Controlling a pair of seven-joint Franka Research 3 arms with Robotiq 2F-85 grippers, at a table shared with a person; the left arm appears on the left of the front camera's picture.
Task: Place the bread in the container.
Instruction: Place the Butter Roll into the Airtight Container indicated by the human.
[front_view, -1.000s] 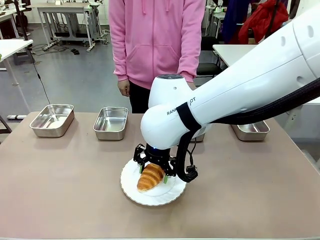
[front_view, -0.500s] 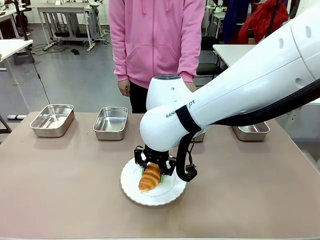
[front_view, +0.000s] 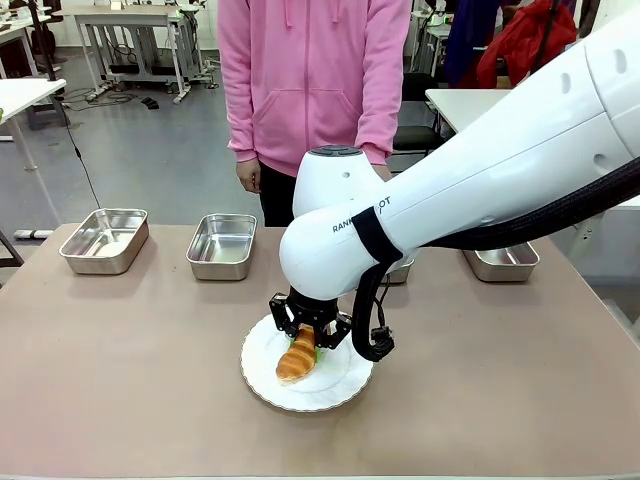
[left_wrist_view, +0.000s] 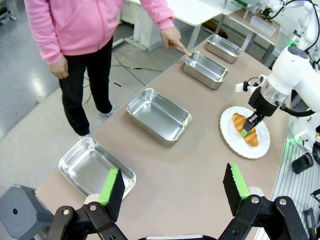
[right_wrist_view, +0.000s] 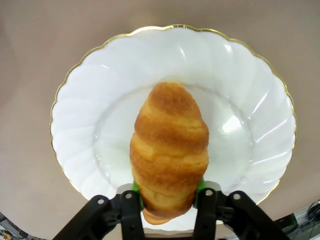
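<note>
Front view: right gripper (front_view: 306, 347) over the white plate (front_view: 340, 385), jaws clamped on the bread (front_view: 297, 353), which lies on the plate. Four steel trays beyond the plate; the container (front_view: 222, 245) is 3rd from left, w/ a person (front_view: 312, 90) in pink behind.

Left wrist view: left gripper (left_wrist_view: 173, 188) jaws spread wide, nothing between, above the counter (left_wrist_view: 175, 175). Person's hand (left_wrist_view: 173, 38) points at a tray past the plate.

Right wrist view: green pads (right_wrist_view: 199, 186) pinch the bread's near end, at plate centre.
</note>
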